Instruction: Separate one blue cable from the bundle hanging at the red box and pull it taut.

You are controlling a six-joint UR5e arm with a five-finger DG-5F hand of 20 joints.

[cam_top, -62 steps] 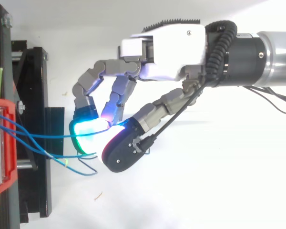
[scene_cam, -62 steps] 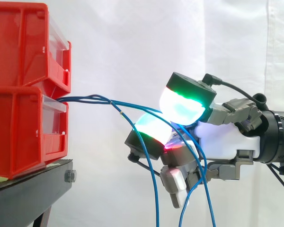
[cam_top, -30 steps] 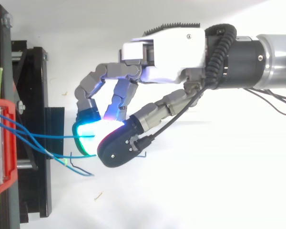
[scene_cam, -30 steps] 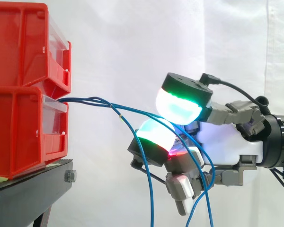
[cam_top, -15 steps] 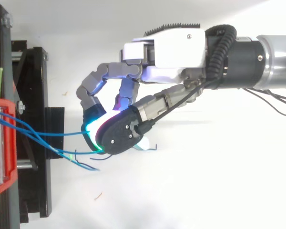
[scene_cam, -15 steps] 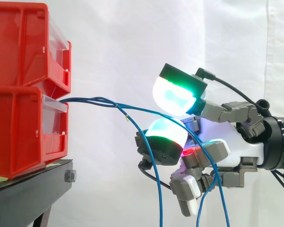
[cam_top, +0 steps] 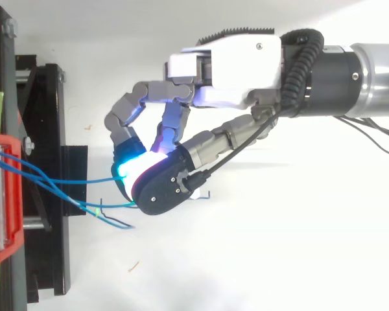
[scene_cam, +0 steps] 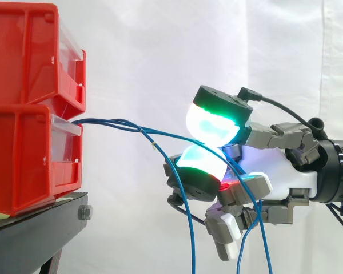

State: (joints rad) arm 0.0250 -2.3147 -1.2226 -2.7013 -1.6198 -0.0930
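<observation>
2 stacked red bins stand left on a black stand. Blue cables leave the lower bin heading right. 1 blue cable is pinched between the hand's pads; loose strands droop across its fingers.

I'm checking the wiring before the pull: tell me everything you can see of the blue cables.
The blue cables are thin, smooth, plastic-looking strands. They leave the front of the lower red bin together, cross over each other, then spread to the right. One runs between two glowing pads of the hand, seemingly pinched there. The others droop past the hand and hang below the picture's edge. One carries a small pale mark. None looks taut.
</observation>
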